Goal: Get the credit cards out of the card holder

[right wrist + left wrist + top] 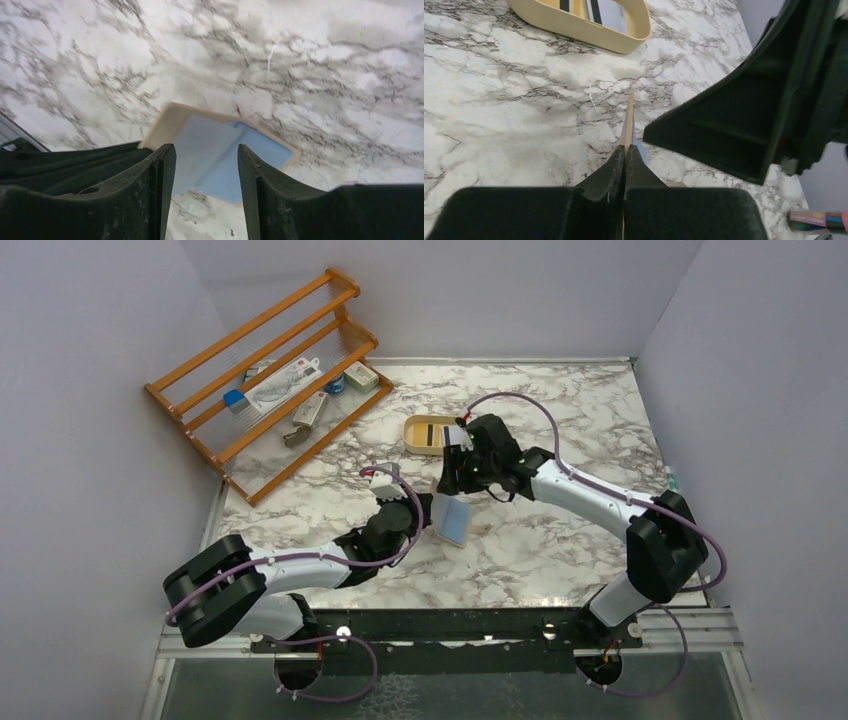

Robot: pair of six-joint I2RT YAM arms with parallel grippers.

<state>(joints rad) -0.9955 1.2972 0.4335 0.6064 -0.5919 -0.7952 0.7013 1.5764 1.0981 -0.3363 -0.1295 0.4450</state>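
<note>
The card holder (167,120) sits near the middle of the marble table (560,550), with its edge pinched in the clenched left gripper (625,150). Light blue credit cards (220,160) lie on its open face. The right gripper (206,150) hovers just above them, spread wide and grasping nothing.

The tan card holder (167,120) is pinched edge-on in the left gripper (625,150), tilted above the worktop. Two overlapping light blue credit cards (207,145) sit in its open face. Other whitish cards (610,11), with black stripes, lie in the oval tray (574,27).
</note>
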